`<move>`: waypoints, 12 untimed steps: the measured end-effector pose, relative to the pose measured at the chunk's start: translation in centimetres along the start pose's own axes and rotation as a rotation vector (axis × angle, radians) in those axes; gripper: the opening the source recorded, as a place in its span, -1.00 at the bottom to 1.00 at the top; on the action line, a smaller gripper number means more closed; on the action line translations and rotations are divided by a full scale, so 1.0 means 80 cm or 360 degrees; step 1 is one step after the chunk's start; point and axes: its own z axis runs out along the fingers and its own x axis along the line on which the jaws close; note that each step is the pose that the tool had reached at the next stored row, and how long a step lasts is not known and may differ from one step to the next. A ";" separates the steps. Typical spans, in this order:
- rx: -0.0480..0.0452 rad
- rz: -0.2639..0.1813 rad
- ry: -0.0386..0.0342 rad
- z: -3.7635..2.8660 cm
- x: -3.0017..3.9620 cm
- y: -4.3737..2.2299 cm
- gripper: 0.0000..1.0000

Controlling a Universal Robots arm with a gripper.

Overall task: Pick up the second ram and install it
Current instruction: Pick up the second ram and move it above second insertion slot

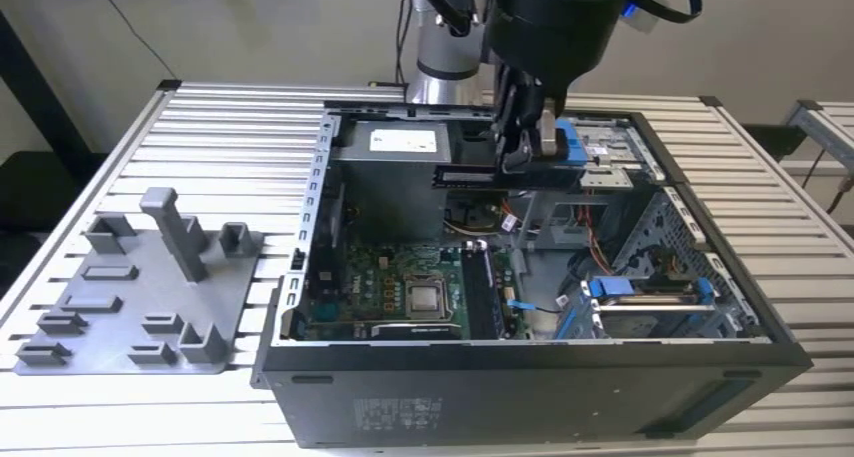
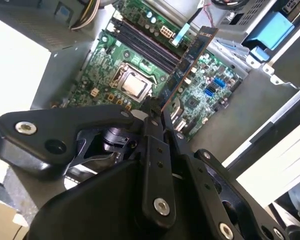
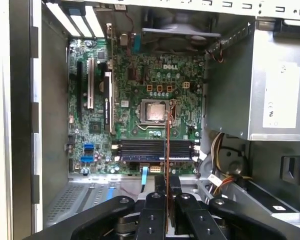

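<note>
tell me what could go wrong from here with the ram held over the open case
1. The second ram, gripped in the tool, hangs above the motherboard. A slip could drop it onto the processor.
2. The stick lies crosswise to the memory slots. Pressed down unturned, it would likely jam or bend.
3. A pale blue cable runs beside the slots and might snag.

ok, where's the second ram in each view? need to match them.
Exterior view: the second ram, level in the gripper, above the open case.
Second wrist view: slanted stick near the CPU socket.
First wrist view: thin edge crossing in front of the memory slots.
Shared landmark: the CPU socket.
</note>
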 end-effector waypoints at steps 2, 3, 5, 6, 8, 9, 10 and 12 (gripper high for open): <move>0.0000 0.0000 0.0000 0.0004 -0.0008 -0.0013 -0.72; 0.0000 0.0000 0.0000 0.0005 -0.0008 -0.0013 -0.72; 0.0000 0.0000 0.0000 0.0004 -0.0008 -0.0015 -0.72; 0.0000 0.0000 0.0000 0.0005 -0.0008 -0.0017 -0.72; 0.0000 0.0000 0.0000 0.0005 -0.0014 -0.0021 -0.72; 0.0000 0.0000 0.0000 0.0007 -0.0023 -0.0025 -0.72; 0.0000 0.0000 0.0000 0.0007 -0.0036 -0.0029 -0.72; 0.0000 0.0000 0.0000 0.0010 -0.0065 -0.0040 -0.72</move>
